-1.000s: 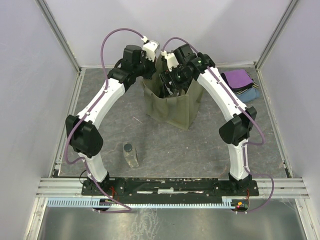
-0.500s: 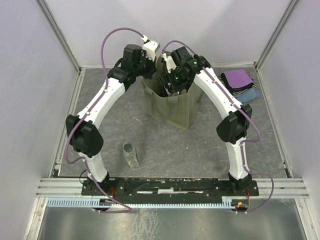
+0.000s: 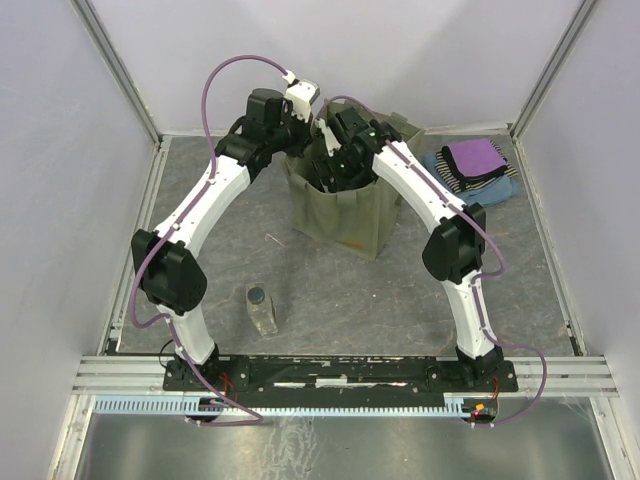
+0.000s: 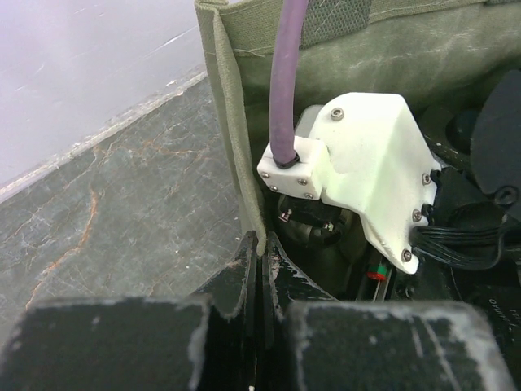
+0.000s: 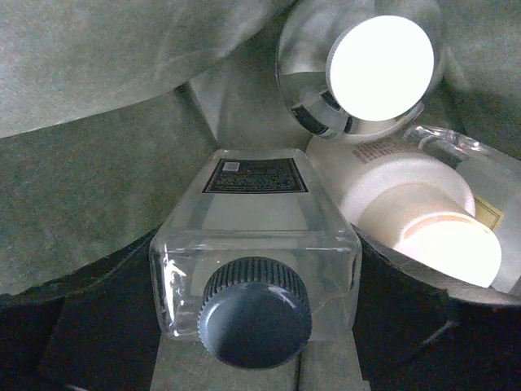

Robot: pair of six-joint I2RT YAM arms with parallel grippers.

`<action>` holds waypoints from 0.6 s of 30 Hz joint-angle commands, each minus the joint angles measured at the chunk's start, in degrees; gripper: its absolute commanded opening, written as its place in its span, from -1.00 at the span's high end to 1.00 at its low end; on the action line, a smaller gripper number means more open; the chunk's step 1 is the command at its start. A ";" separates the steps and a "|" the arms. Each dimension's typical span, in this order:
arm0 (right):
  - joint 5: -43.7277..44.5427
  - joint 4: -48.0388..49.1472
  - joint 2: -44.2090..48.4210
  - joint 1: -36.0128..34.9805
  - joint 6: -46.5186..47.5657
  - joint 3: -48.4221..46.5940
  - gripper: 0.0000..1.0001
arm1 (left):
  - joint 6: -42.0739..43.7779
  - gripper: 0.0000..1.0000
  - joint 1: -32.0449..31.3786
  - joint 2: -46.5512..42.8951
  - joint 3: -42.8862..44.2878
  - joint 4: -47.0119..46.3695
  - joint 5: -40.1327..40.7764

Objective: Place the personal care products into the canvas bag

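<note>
The olive canvas bag stands open at the table's middle back. My left gripper is shut on its left rim, pinching the fabric edge. My right gripper is down inside the bag, shut on a clear rectangular bottle with a dark cap, one finger against each side. Beside it in the bag lie a cream-white jar, a silvery round bottle and part of another clear bottle. One more clear bottle lies on the table near the left arm's base.
A blue and purple folded cloth lies at the back right. The right arm's white camera mount and purple cable fill the bag's mouth. Metal rails edge the table on both sides.
The right arm has swung left and lower into the bag with the bottle, uncovering more of the cloth. The left arm holds still on the rim.
</note>
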State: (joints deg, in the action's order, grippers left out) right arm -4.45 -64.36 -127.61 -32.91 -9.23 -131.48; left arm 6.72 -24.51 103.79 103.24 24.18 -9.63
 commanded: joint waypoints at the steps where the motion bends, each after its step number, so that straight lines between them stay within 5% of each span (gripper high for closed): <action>1: 4.05 0.44 0.40 0.83 0.07 -0.47 0.31 | -2.45 0.95 0.11 -2.14 2.08 -3.98 0.04; 10: 4.41 0.37 6.81 0.96 0.97 -1.58 -0.95 | -3.09 0.95 0.12 -1.73 1.56 -4.32 0.33; 18: 4.74 1.62 19.77 1.18 4.79 3.50 -1.00 | -3.63 0.95 0.08 -1.02 1.14 -5.02 0.36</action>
State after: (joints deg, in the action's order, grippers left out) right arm -1.52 -64.31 -118.74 -32.45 -7.20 -129.60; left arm 6.20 -24.49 103.79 103.22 23.90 -9.34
